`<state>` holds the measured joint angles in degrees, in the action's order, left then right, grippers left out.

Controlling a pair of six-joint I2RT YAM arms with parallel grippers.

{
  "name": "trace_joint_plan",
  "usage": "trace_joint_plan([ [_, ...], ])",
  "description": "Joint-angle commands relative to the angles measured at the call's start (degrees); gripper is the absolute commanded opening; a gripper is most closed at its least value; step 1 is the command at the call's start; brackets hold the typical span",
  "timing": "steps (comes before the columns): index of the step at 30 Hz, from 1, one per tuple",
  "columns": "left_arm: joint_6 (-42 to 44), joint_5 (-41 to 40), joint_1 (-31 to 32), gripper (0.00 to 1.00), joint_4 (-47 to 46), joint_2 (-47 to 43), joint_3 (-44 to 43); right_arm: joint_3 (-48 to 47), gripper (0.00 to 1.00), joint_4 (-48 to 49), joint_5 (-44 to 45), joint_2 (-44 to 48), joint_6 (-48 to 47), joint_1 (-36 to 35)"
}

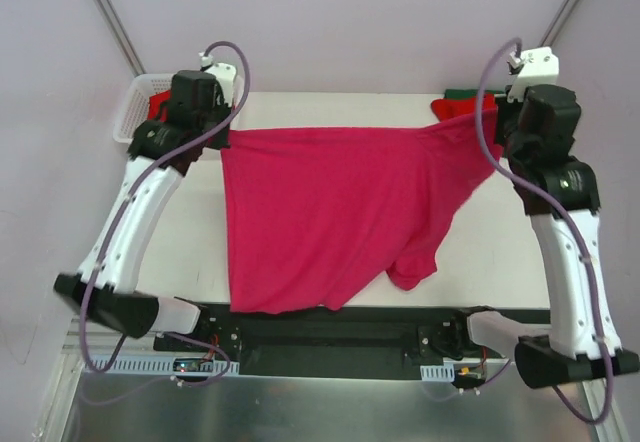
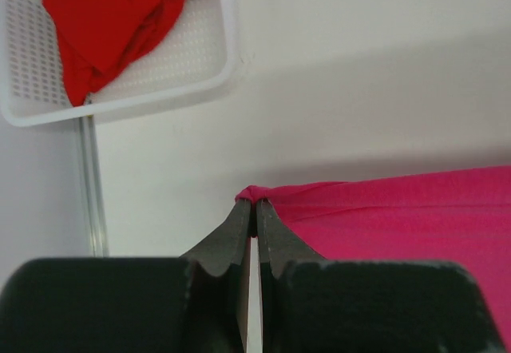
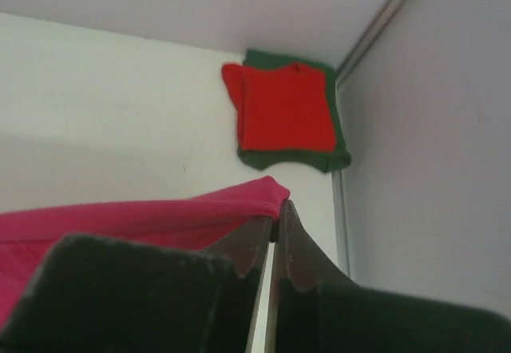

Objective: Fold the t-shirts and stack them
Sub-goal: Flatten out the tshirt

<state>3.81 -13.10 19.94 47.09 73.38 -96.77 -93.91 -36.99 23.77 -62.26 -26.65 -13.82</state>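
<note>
A magenta-pink t-shirt (image 1: 330,212) hangs stretched between both arms over the white table (image 1: 190,252), its lower edge draping to the table's near edge. My left gripper (image 2: 254,203) is shut on the shirt's left corner (image 2: 255,191). My right gripper (image 3: 277,205) is shut on the right corner (image 3: 267,192). A folded red t-shirt (image 3: 283,109) lies on a folded dark green t-shirt (image 3: 335,157) at the far right corner. A crumpled red t-shirt (image 2: 112,21) lies in the basket.
A white lattice basket (image 2: 211,61) stands on the table's far left corner, also seen in the top view as the basket (image 1: 135,112). Metal frame rails run along the walls behind the table.
</note>
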Motion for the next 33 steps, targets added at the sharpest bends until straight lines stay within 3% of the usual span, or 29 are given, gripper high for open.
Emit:
trace_joint_plan([
  [1, -0.47, 2.38, -5.00, 0.00, -12.61, 7.79, 4.30, 3.99, 0.01, 10.00, -6.71, -5.40, 6.17, 8.63],
  [7, -1.35, 5.45, -6.94, 0.00, -17.64, 17.57, 3.26, 8.21, 0.01, 15.90, -11.11, -14.10, 8.81, 10.31],
  [12, -1.53, 6.77, -6.94, 0.00, -17.39, 15.39, 1.59, 7.34, 0.01, 14.85, -14.18, -10.88, 8.55, 10.31],
  [18, -1.62, 13.01, -6.94, 0.00, -7.83, 3.89, -1.31, 1.89, 0.01, 5.36, -20.07, 0.71, 7.67, 10.40],
  [24, -2.40, 17.05, -6.94, 0.00, 2.20, -15.68, -1.67, -7.16, 0.01, -5.01, -25.87, 11.97, 7.32, 10.40],
  [27, -3.20, 16.88, -6.85, 0.00, 3.97, -24.04, -1.66, -10.14, 0.01, -6.86, -26.67, 17.24, 7.58, 10.40],
  [33, -3.64, 14.34, -5.10, 0.00, 9.60, -31.80, -9.39, -16.12, 0.01, -9.76, -27.72, 21.21, 8.11, 10.40],
])
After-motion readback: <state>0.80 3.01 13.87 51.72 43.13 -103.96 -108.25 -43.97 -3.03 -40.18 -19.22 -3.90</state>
